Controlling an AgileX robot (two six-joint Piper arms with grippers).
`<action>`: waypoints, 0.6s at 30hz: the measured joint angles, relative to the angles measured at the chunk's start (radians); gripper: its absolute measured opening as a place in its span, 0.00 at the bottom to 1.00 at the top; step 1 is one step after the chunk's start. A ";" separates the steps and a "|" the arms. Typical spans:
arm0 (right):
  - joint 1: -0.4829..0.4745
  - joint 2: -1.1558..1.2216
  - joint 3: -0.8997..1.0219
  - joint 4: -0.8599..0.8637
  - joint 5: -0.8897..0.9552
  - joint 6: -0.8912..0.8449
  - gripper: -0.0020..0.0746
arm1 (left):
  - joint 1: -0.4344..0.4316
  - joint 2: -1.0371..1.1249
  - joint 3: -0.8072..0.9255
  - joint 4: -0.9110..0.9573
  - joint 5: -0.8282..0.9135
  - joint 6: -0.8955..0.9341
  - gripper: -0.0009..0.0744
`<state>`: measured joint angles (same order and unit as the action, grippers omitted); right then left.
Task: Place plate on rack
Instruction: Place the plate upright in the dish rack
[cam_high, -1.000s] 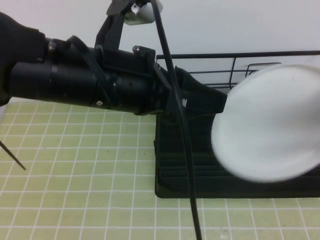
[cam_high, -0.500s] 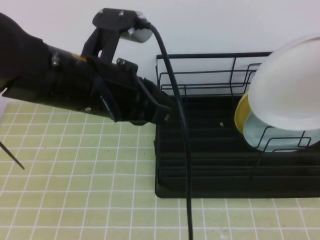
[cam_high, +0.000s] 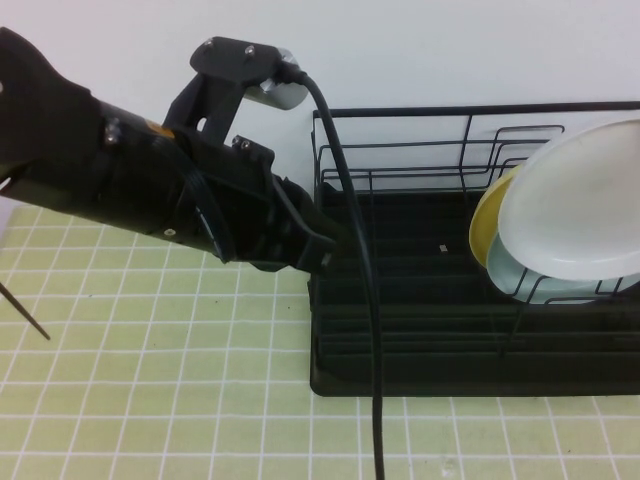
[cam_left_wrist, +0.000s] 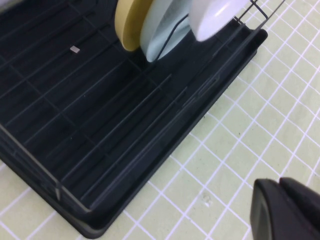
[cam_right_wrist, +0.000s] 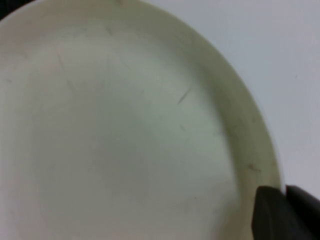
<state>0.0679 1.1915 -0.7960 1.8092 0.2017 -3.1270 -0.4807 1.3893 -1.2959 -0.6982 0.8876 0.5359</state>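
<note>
1. Far left: the left gripper hangs over the green checked mat, by the left edge of the rack. Its fingers are pressed together on nothing. A second ago that arm reached right across the rack, up to the plate, so it's pulled well back.
2. The black cable drops past the rack's front left corner, much as before.
3. With the arm out of the way, we see the rack's bare bars and dark tray again.
4. Right end of the rack: the white plate leans tilted back, just in front of the pale blue plate and the yellow plate. A second ago it was a big blur hiding both. Half a second ago it sat higher.
5. The right gripper only shows in its own wrist view. Its fingers are together, right at the white plate's rim, and we can't tell if they pinch it.
</note>
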 joint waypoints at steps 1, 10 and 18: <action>0.000 0.000 0.000 0.000 0.008 -0.008 0.02 | 0.000 0.000 0.000 0.000 0.005 0.000 0.01; 0.000 0.005 -0.018 0.000 0.010 -0.069 0.02 | 0.000 0.000 0.000 0.000 0.019 0.000 0.01; 0.000 0.056 -0.031 0.000 0.008 -0.108 0.02 | 0.000 0.000 0.000 0.000 0.044 0.000 0.01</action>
<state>0.0679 1.2479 -0.8269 1.8092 0.2098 -3.2352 -0.4807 1.3893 -1.2959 -0.6982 0.9318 0.5359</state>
